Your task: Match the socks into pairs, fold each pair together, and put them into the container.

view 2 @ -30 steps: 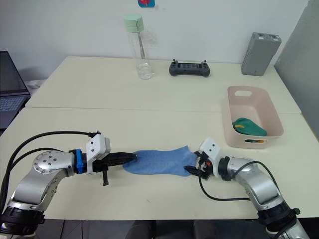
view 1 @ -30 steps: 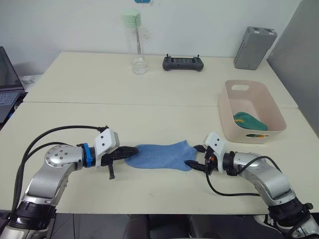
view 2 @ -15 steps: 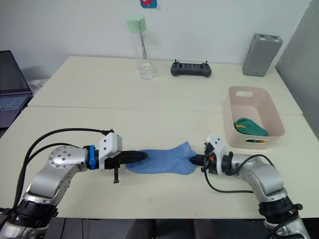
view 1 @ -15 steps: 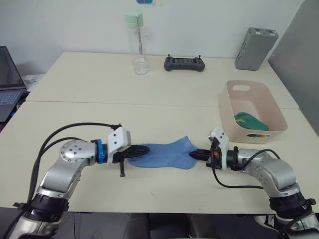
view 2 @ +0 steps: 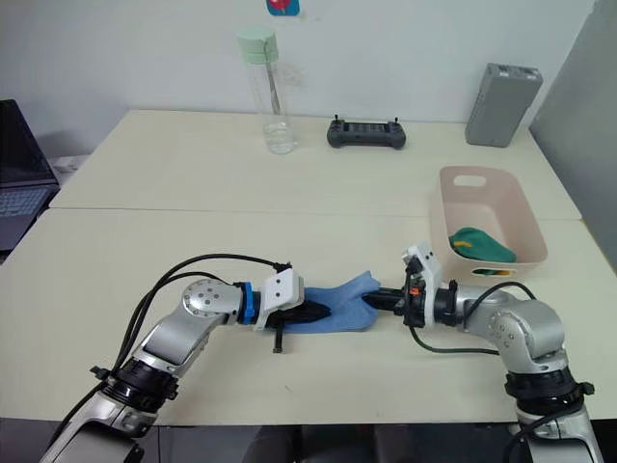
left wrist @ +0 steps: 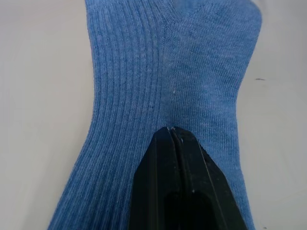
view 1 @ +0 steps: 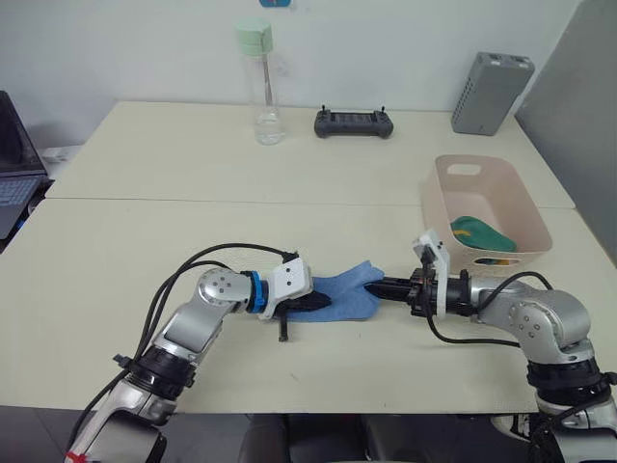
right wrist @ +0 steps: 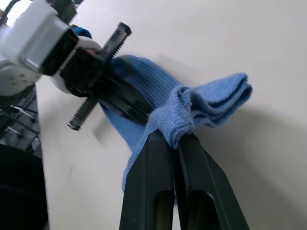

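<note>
Left eye view, right pincer (view 1: 378, 286) clamped on blue socks (view 1: 349, 292), left pincer (view 1: 326, 302) closed, pressing them down.

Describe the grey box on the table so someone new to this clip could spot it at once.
Start at the pale table and look to its far right corner, beyond the pink container. The grey box stands upright there, leaning slightly, to the right of the black handheld controller. It is the only tall, solid grey item; the water bottle is clear with a green cap.
</note>
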`<action>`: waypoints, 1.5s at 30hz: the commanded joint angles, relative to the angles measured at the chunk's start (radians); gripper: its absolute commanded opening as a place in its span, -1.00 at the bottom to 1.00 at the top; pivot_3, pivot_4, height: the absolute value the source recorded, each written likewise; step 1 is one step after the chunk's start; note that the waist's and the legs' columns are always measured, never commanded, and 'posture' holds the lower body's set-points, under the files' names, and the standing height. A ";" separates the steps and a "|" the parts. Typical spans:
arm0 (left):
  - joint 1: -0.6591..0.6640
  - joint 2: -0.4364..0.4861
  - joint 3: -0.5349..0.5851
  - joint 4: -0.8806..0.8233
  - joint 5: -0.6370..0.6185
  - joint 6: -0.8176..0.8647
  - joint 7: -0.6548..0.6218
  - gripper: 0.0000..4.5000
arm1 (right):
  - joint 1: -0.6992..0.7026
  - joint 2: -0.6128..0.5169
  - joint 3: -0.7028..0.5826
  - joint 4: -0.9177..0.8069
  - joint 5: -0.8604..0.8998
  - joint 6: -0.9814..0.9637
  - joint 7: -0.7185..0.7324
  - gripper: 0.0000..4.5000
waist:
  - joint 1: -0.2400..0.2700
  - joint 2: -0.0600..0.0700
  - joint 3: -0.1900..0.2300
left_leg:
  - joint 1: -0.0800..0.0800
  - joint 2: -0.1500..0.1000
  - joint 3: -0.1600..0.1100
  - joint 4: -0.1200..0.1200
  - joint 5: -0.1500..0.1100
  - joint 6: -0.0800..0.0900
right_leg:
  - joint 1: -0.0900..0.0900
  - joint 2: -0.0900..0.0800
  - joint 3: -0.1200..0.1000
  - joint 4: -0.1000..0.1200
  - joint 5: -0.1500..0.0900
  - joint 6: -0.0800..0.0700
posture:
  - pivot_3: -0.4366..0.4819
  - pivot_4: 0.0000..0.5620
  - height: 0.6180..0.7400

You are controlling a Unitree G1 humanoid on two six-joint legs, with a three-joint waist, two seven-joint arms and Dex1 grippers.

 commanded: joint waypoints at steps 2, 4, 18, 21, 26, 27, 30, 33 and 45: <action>0.015 -0.010 -0.016 0.027 0.034 -0.013 0.012 -1.00 | -0.040 0.058 -0.032 -0.074 0.119 0.055 -0.025 -0.99 | 0.000 0.000 0.000 | 0.000 0.000 0.000 0.001 0.000 0.000 | 0.001 0.000 0.000 0.000 0.000 0.001 | -0.05 -0.47 1.00; 0.026 -0.005 0.001 0.012 0.016 0.004 0.009 -1.00 | -0.051 0.105 -0.003 -0.071 0.124 0.058 -0.054 -0.99 | 0.000 0.000 0.000 | 0.000 0.000 -0.001 0.002 0.000 0.000 | 0.001 0.000 0.000 0.000 0.000 0.002 | -0.05 -0.47 1.00; 0.106 0.336 0.363 -0.245 -0.276 0.362 -0.098 -1.00 | -0.235 0.297 0.263 0.229 -0.054 -0.102 -0.023 -0.99 | -0.028 0.000 0.000 | -0.001 0.003 -0.001 0.002 0.000 0.000 | -0.002 0.002 -0.001 0.002 0.000 0.001 | -0.05 -0.47 1.00; 0.096 0.354 0.388 -0.231 -0.273 0.362 -0.080 -1.00 | -0.260 0.320 0.318 0.278 -0.087 -0.123 0.006 -0.99 | -0.023 0.001 0.000 | -0.001 0.003 -0.001 0.001 0.000 0.000 | -0.002 0.002 -0.001 0.001 -0.001 0.000 | -0.05 -0.47 1.00; 0.078 0.352 0.404 -0.218 -0.273 0.367 -0.049 -1.00 | -0.286 0.365 0.364 0.376 -0.154 -0.160 0.007 -0.99 | -0.024 0.001 0.000 | -0.001 0.003 -0.001 0.000 0.000 0.000 | -0.002 0.002 -0.002 0.000 0.000 0.000 | -0.05 -0.47 1.00; 0.076 0.350 0.403 -0.223 -0.275 0.371 -0.044 -1.00 | -0.285 0.366 0.364 0.379 -0.152 -0.158 0.020 -0.99 | -0.024 0.001 0.000 | -0.001 0.003 -0.001 0.000 0.000 0.000 | -0.003 0.002 -0.002 0.001 0.000 0.000 | -0.05 -0.47 1.00; 0.083 0.347 0.394 -0.243 -0.281 0.375 -0.040 -1.00 | -0.278 0.374 0.331 0.369 -0.146 -0.148 0.014 -0.65 | -0.024 0.001 0.000 | -0.001 0.003 -0.001 0.000 0.000 0.000 | -0.003 0.002 -0.001 0.000 0.000 0.000 | -0.05 -0.47 1.00; 0.063 0.340 0.391 -0.236 -0.281 0.378 -0.033 -1.00 | -0.278 0.386 0.275 0.349 -0.123 -0.131 -0.006 -0.18 | -0.024 0.001 0.000 | -0.001 0.003 -0.001 -0.001 0.000 0.000 | -0.003 0.002 -0.002 0.000 0.000 0.000 | -0.05 -0.47 1.00; 0.029 0.312 0.275 -0.269 -0.281 0.354 -0.123 -1.00 | -0.217 0.265 0.082 0.147 -0.003 0.065 -0.095 0.99 | -0.026 0.001 0.000 | -0.001 0.003 -0.001 -0.002 0.000 0.000 | -0.003 0.002 -0.001 0.000 0.000 -0.001 | -0.05 -0.47 1.00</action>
